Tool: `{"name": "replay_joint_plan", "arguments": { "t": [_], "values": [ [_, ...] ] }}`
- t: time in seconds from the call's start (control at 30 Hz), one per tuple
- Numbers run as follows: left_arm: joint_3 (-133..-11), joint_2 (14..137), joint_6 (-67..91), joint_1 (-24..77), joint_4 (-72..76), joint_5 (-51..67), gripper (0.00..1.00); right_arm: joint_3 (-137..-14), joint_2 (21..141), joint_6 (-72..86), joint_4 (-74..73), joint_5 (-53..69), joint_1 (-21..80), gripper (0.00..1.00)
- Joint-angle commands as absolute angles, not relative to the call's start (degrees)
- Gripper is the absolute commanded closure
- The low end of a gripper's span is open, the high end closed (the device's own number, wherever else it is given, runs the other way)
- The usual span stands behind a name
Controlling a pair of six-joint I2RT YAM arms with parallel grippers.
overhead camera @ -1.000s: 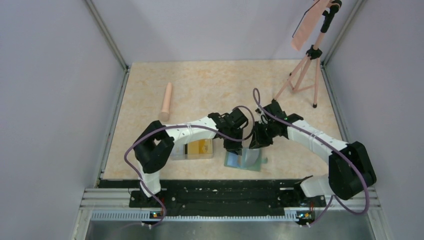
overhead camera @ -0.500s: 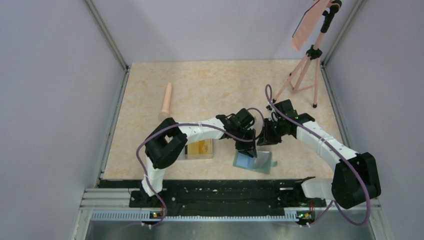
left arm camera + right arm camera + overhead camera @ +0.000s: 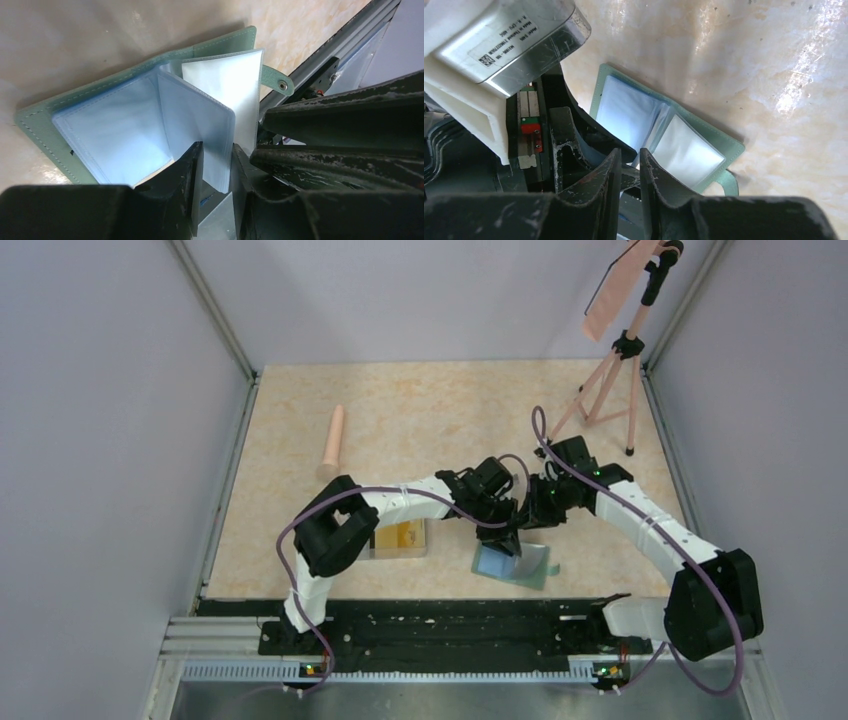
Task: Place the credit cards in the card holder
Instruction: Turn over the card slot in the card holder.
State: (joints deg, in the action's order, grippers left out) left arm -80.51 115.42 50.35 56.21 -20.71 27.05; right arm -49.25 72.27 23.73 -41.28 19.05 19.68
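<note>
The card holder [image 3: 530, 566] is lying open on the table [image 3: 420, 420] toward six o'clock, its pale blue pocket pages [image 3: 195, 115] fanning upward. The left gripper [image 3: 216, 172] is reaching down onto it, fingers standing a little apart either side of one page; whether they are pinching it cannot be told. The right gripper [image 3: 629, 172] is hovering at one o'clock of the left, jaws narrowly apart. Yellow-orange credit cards [image 3: 403, 534] are sitting in a clear box [image 3: 420, 551] at nine o'clock of the holder.

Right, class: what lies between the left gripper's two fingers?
A pale blue pocket page of the open green wallet stands between the left gripper's fingers, shown in the left wrist view.
</note>
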Motion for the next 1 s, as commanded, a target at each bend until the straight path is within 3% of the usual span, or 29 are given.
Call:
{"name": "replay_joint_plan", "arguments": {
  "t": [0.0,0.13,0.27,0.6,0.97],
  "values": [
    [-82.4,114.7,49.8,57.0,-17.7,29.1,0.67,-51.9,69.5,23.1,-41.6,19.1,19.4,0.79],
    [-82.0,114.2,49.9,57.0,-17.9,29.2,0.65,-51.6,69.3,23.3,-41.7,19.4,19.4,0.78],
    [-81.7,114.0,50.1,57.3,-16.7,30.5,0.55,-51.8,69.3,23.5,-41.7,19.5,19.3,0.78],
    [-84.4,119.4,51.8,58.7,-11.9,36.9,0.55,-51.6,69.0,23.6,-42.8,18.8,18.6,0.79],
    [-77.7,108.5,48.6,57.6,-12.9,26.4,0.55,-49.7,70.0,22.4,-43.4,20.7,18.5,0.82]
  ]
}}
